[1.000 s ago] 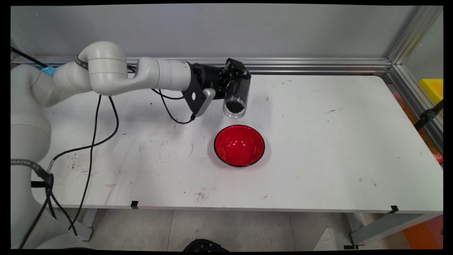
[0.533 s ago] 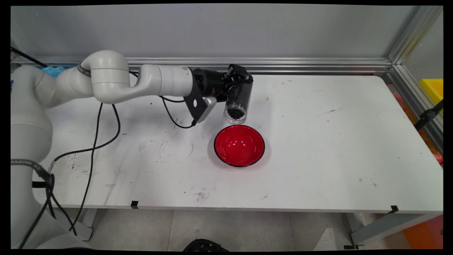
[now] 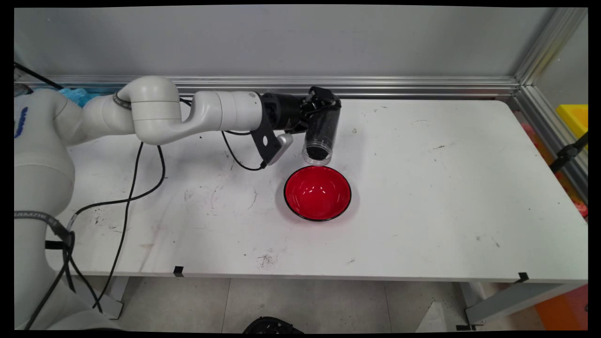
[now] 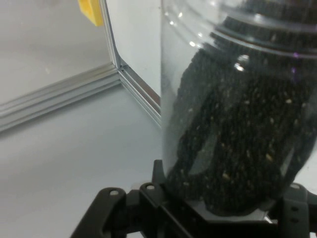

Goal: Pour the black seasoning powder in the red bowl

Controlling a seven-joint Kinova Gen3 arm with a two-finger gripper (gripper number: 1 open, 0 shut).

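Clear jar (image 3: 321,131), filled partway with black granules (image 3: 317,152), is held in the air over the bench (image 3: 446,188), at its far middle. It hangs just beyond the far rim of the red bowl (image 3: 317,192). The jar is tipped well over: its base points up and back toward the wall, and its mouth faces down and toward the camera, close above the bowl's far edge without touching it. The granules have gathered at the mouth end. None can be seen in the bowl, whose red inside shows only highlights.

The hand (image 3: 320,104) is clamped on the jar near its base, with the arm reaching in level from the left. In the hand view the jar fills the right side, its dark fill pressed against the clear wall, and the black linkage rises on either side of it at the bottom. The fingertips are hidden behind the jar, so the grip is probably across the lower body, though the exact contact cannot be made out.

Black cables (image 3: 127,188) hang from the arm down to the bench's left part. An aluminium rail (image 3: 399,87) runs along the far edge below the grey wall. Well off to the right, past the bench's end, sits a yellow box (image 3: 575,117).
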